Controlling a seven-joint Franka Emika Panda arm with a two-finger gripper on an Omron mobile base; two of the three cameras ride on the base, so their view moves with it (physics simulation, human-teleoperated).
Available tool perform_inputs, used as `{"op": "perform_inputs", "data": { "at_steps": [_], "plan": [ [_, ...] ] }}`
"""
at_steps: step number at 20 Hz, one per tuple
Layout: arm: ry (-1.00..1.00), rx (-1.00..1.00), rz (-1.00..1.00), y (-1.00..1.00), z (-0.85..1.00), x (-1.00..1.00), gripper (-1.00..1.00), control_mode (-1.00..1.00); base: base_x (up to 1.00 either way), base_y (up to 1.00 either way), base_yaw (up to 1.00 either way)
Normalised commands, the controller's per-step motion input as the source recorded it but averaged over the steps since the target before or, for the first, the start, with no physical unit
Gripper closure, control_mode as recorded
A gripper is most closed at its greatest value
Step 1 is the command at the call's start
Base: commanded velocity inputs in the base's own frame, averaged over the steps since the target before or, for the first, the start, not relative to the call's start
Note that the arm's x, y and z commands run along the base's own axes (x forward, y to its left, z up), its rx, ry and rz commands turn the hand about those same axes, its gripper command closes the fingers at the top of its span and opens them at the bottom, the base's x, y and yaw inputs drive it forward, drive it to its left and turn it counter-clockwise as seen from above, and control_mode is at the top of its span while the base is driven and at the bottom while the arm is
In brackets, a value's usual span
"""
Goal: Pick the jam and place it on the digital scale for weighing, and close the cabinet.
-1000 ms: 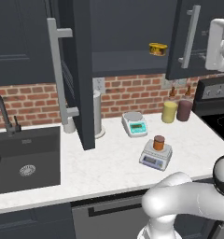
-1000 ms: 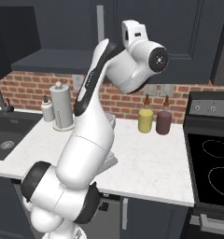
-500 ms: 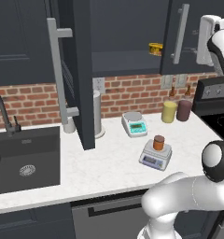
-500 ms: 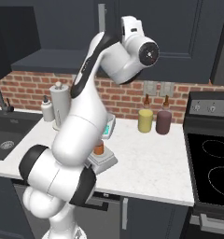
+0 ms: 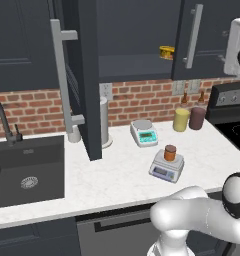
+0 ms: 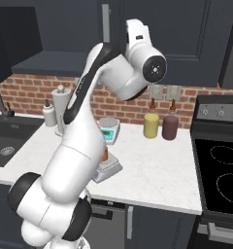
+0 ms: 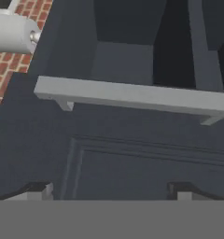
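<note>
Jam (image 5: 170, 152) on scale (image 5: 166, 167), tabletop; that part done. Cabinet (image 5: 87, 80) doors open, closing left. End effector (image 7: 109, 189) spread wide, empty, facing right door handle (image 7: 132, 95).

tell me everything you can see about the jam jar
The jam is a small orange-brown cylinder with a darker brown lid. It stands upright on the silver platform of the digital scale, narrower than the platform, on the white marbled counter. Nothing grips it. In the right base view the arm hides most of it, leaving an orange sliver.
</note>
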Motion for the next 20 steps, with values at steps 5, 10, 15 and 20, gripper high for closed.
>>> {"op": "perform_inputs", "data": {
  "at_steps": [5, 10, 15, 20],
  "plan": [
    [-0.01, 0.05, -0.07, -0.11, 0.01, -1.00, -1.00, -1.00, 0.00, 0.00, 0.00],
    [0.03, 0.00, 0.01, -0.03, 0.10, -1.00, -1.00, -1.00, 0.00, 0.00, 0.00],
    [0.04, 0.00, 0.01, -0.02, 0.00, -0.90, -1.00, -1.00, 0.00, 0.00, 0.00],
    [0.04, 0.00, 0.03, 0.08, 0.00, -0.76, -1.00, -1.00, 0.00, 0.00, 0.00]
  ]
}}
